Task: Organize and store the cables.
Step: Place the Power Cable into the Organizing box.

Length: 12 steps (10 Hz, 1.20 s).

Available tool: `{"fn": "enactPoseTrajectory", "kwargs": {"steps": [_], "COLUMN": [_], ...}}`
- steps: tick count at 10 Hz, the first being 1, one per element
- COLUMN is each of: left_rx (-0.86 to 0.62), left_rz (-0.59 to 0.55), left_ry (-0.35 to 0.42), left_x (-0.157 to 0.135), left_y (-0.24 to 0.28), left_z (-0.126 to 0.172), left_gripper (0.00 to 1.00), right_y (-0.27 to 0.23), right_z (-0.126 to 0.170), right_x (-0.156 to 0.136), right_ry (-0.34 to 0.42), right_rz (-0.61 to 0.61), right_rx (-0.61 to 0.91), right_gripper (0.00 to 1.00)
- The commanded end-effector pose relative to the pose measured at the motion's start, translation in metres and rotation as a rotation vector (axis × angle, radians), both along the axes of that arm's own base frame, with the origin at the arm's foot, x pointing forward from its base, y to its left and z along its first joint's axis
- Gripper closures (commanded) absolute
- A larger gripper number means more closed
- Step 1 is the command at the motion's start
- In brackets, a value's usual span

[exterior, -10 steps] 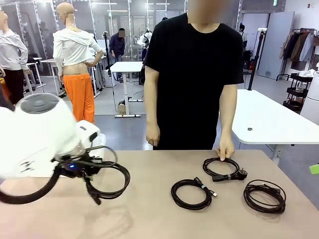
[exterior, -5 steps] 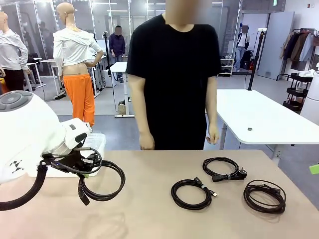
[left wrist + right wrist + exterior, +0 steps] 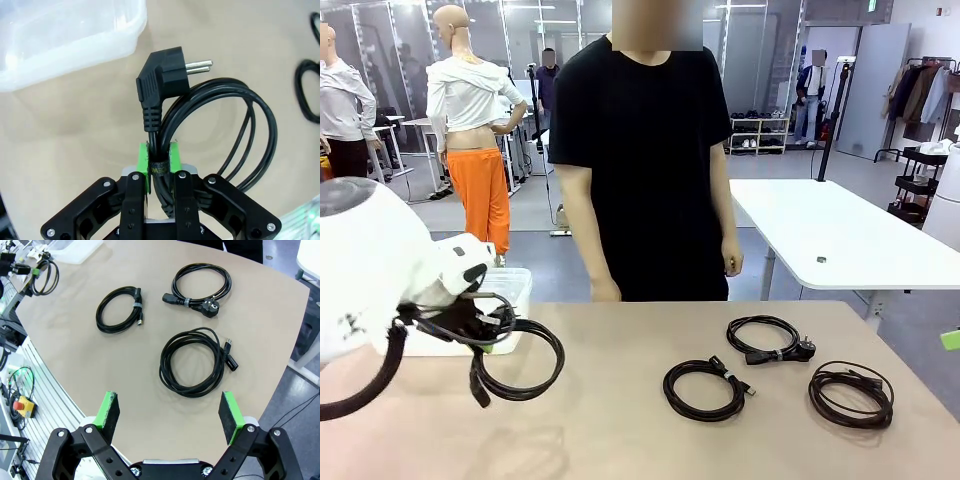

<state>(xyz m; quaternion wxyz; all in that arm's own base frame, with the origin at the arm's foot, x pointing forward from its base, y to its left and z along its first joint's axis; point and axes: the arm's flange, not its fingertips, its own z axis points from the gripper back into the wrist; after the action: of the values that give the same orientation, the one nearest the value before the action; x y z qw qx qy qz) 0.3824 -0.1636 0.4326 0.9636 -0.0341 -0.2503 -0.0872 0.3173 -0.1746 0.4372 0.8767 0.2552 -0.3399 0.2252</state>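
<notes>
**A:** Just in front of the clear plastic bin (image 3: pixel 517 284), what hangs there?

**B:** The left gripper (image 3: pixel 485 325). Its green pads (image 3: pixel 144 160) are pinched close together on a coiled black cable (image 3: pixel 525 365), clamping the strands at the tie band. The loop dangles under the claw on the camera side of the bin, above the tan table (image 3: pixel 620 440), and casts a soft shadow on it.

**A:** Does the cable's end show?

**B:** Yes. In the left wrist view an angled mains plug (image 3: pixel 162 82) with two metal pins sticks up past the fingertips, near the bin's rounded corner.

**A:** Where are the other cables?

**B:** Three more coils lie flat on the table, all well to the right of the bin and apart from each other. The nearest coil (image 3: pixel 703 390) is a neat ring with a small connector. The plug-ended coil (image 3: pixel 768 340) lies farther right and toward the far edge. The loose coil (image 3: pixel 851 393) is farthest from the bin.

**A:** And the other claw?

**B:** The right gripper (image 3: pixel 169 412) is spread wide and holds nothing. It hovers high above the table's end opposite the bin, looking down on those three coils.

**A:** Is anyone there?

**B:** A person in a black T-shirt (image 3: pixel 640 150) stands behind the table, just right of the bin, arms hanging down.
</notes>
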Motion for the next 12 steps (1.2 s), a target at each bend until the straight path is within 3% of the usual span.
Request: {"fn": "enactPoseTrajectory", "kwargs": {"steps": [1,3,6,10,12], "left_rx": [0.042,0.063,-0.001,0.054,0.047], "left_rz": [-0.171,-0.125,-0.119,-0.153,-0.181], "left_ry": [-0.010,-0.036,-0.080,-0.001,-0.003], "left_x": [0.031,0.064,0.114,0.179,0.202], "left_y": [0.069,0.113,0.159,0.173,0.177], "left_z": [0.050,0.082,0.103,0.069,0.056], "left_gripper": [0.81,0.81,0.81,0.81,0.81], "right_y": [0.000,0.000,0.000,0.000,0.000], "right_z": [-0.002,-0.002,-0.002,-0.002,-0.002], "right_x": [0.001,0.001,0.001,0.001,0.001], "right_ry": [-0.004,-0.004,-0.004,-0.004,-0.004], "right_rz": [0.000,0.000,0.000,0.000,0.000], "right_rx": [-0.011,-0.011,-0.011,-0.011,-0.011], "right_gripper": [0.00,0.00,0.00,0.00,0.00]}}
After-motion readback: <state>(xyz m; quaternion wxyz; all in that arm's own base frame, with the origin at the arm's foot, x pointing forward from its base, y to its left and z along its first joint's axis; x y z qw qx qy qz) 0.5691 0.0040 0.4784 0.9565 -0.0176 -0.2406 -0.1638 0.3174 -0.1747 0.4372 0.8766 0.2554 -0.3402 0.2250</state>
